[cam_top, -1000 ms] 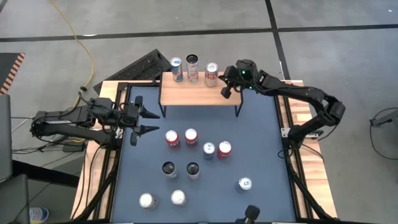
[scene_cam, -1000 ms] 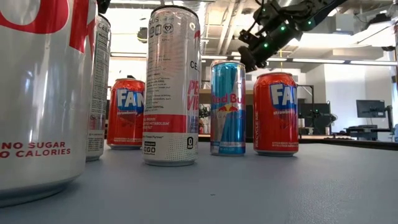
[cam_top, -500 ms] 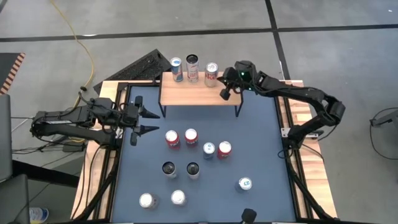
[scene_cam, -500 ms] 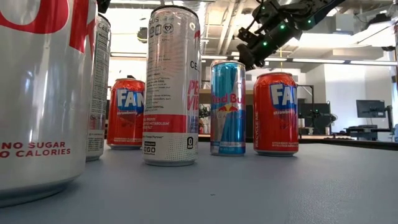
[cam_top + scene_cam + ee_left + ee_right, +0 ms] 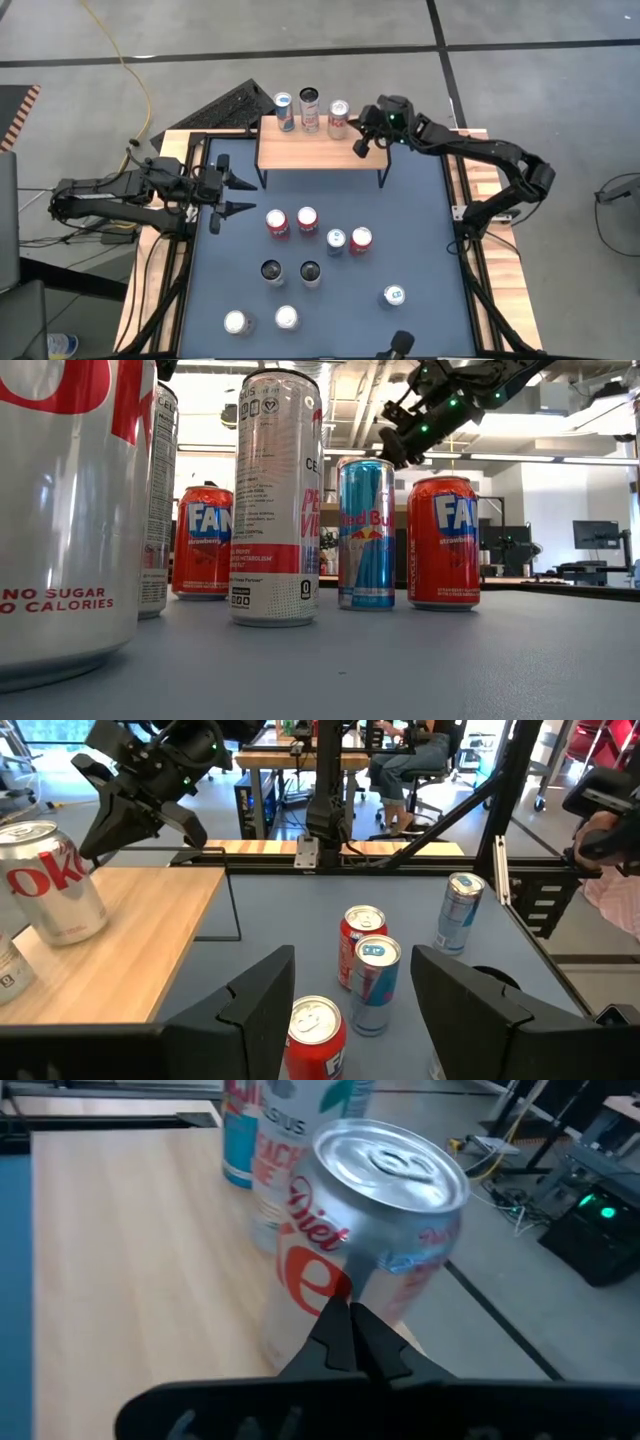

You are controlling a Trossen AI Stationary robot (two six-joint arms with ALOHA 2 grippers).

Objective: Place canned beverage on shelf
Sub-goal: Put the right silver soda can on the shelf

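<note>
The shelf [image 5: 310, 152] stands at the far side of the blue mat, with three cans upright along its far edge. These are a blue can [image 5: 284, 110], a tall can [image 5: 309, 105] and a silver-and-red Diet Coke can [image 5: 339, 117]. My right gripper [image 5: 359, 150] is shut and hovers over the shelf's right end, its tips at the Diet Coke can's side [image 5: 345, 1295]. My left gripper [image 5: 240, 195] waits open at the mat's left edge, nothing between its fingers. My right gripper comes at the Diet Coke can slanting down from the table's right. Its shut fingertips [image 5: 347, 1315] stand at the can's side, about mid-height. I cannot tell whether they touch it. The can stands upright on the shelf top [image 5: 120, 940].
Several cans stand loose on the mat in front of the shelf: red ones [image 5: 277, 222] [image 5: 307, 219] [image 5: 361, 239], a blue one [image 5: 336, 241], dark-topped ones [image 5: 272, 271] and silver ones [image 5: 287, 318] near the front. Wooden rails [image 5: 490, 270] run along both sides.
My right gripper, still shut, has crept a little toward the table's left, toward the Diet Coke can on the shelf.
</note>
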